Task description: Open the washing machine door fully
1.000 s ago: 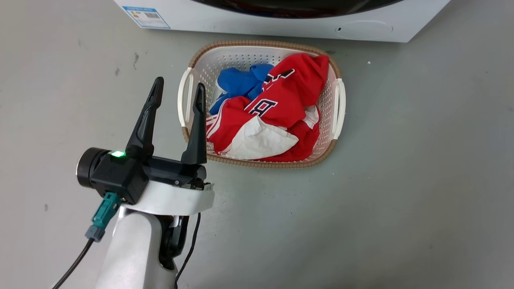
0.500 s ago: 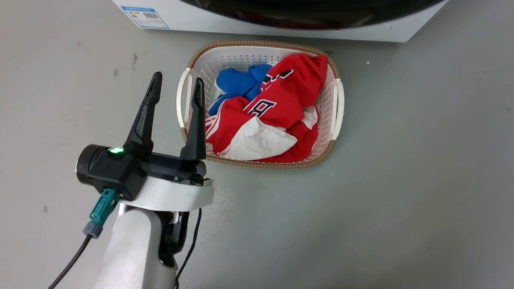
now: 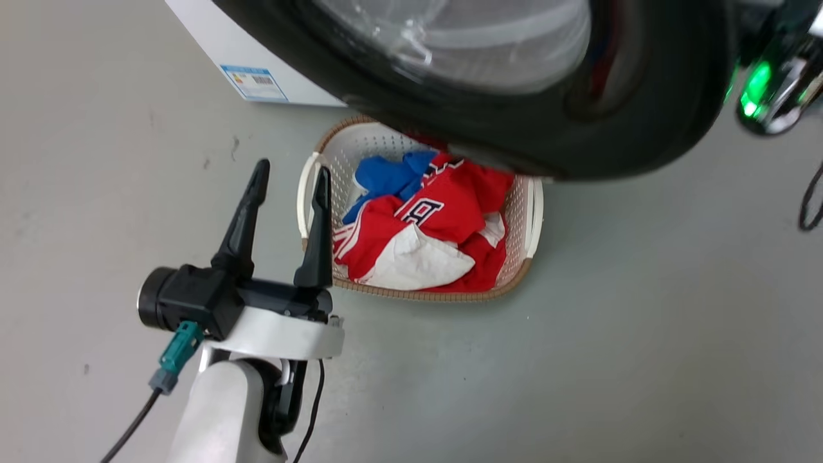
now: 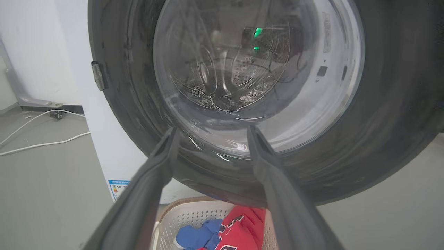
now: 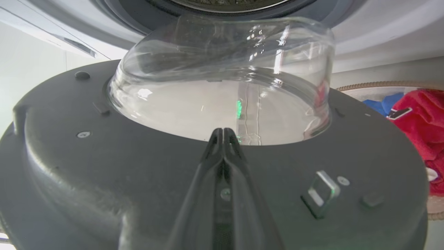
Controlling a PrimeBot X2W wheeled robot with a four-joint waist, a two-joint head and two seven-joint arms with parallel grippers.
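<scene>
The washing machine door (image 3: 514,128), a glossy black disc with a clear glass bowl, stands swung out from the white washing machine (image 3: 212,38) and hangs over the basket. Seen from its inner side, the door (image 5: 104,166) has my right gripper (image 5: 223,131) shut, its fingers laid together against the dark ring below the bowl. That arm's green-lit housing (image 3: 765,83) sits by the door's right edge. My left gripper (image 3: 290,175) is open and holds nothing, low at the left. In the left wrist view this left gripper (image 4: 211,133) points at the door's outer face (image 4: 381,121).
A white laundry basket (image 3: 303,193) with red and blue clothes (image 3: 443,218) sits on the grey floor under the door. A blue label (image 3: 254,82) marks the machine's lower left front. White cables (image 4: 41,139) lie on the floor left of the machine.
The door has swung far out over the basket, and the right arm's housing has come into view at its edge. The head camera has shifted. The left gripper stays open.
</scene>
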